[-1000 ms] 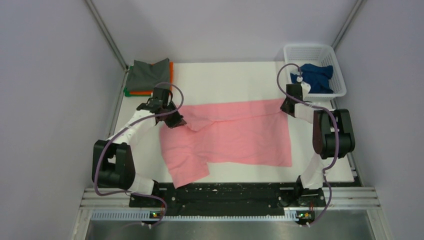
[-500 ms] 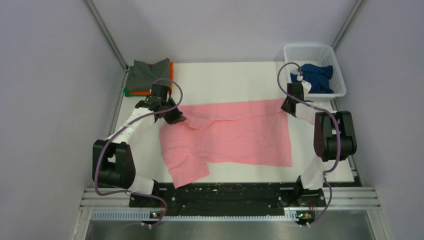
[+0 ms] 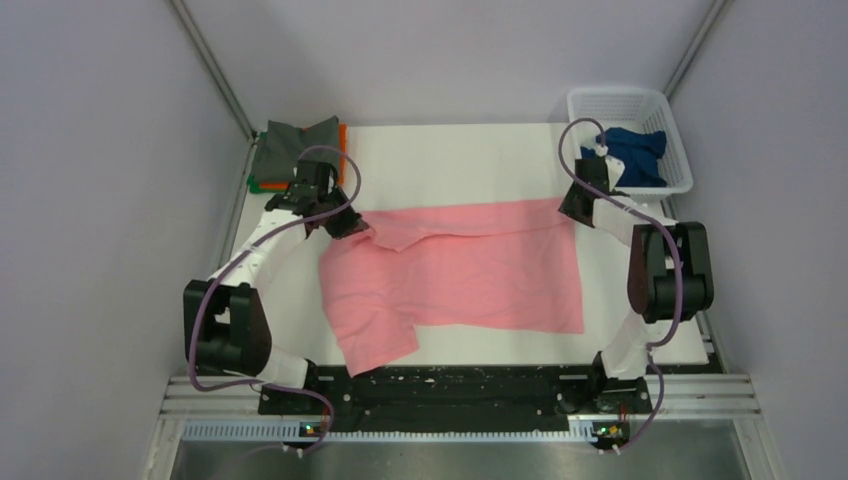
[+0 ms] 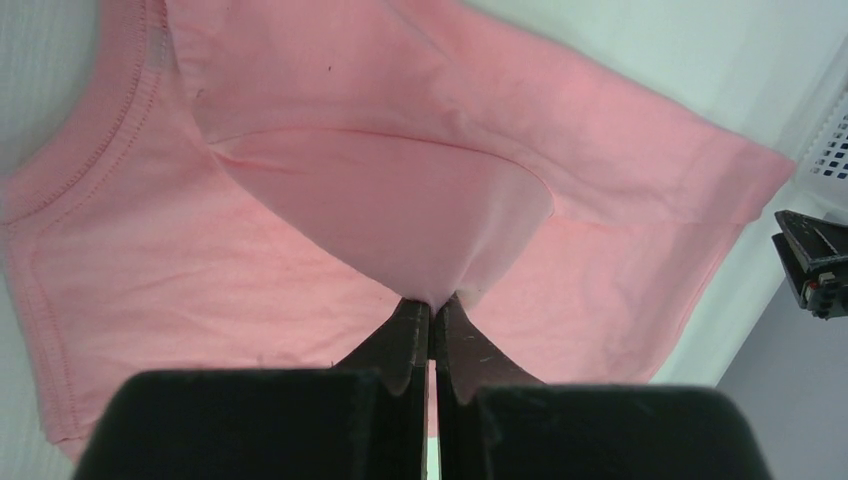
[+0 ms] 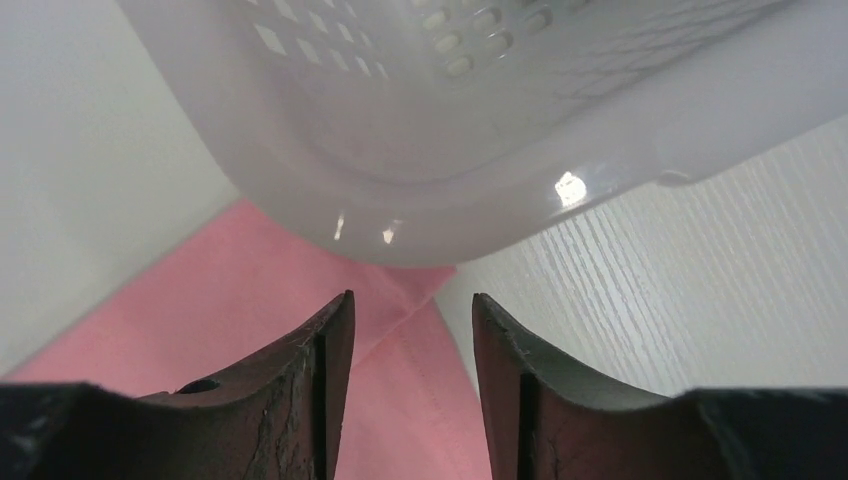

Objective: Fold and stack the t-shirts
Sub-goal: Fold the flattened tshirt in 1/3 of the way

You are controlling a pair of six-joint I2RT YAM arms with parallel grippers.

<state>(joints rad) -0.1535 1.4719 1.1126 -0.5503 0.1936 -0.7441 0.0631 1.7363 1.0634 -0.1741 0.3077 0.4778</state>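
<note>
The light pink t-shirt (image 3: 470,270) lies spread across the middle of the white table. My left gripper (image 3: 352,226) is shut on its far-left part and holds a lifted fold of pink cloth (image 4: 400,220), pinched at my left gripper (image 4: 433,305) in the wrist view. My right gripper (image 3: 570,208) is open over the shirt's far-right corner (image 5: 400,330), with pink cloth between the fingers and nothing gripped. A folded dark grey shirt (image 3: 295,150) tops a stack over orange and green ones at the back left. The navy blue shirt (image 3: 632,155) lies crumpled in the basket.
The white lattice basket (image 3: 655,105) stands at the back right, and its rim (image 5: 450,200) hangs close above my right fingers. Grey walls close in both sides. The arm bases and a black rail run along the near edge.
My left gripper has moved up and slightly back with the pink cloth, pulling the fold toward the far edge. My right gripper rose slightly.
</note>
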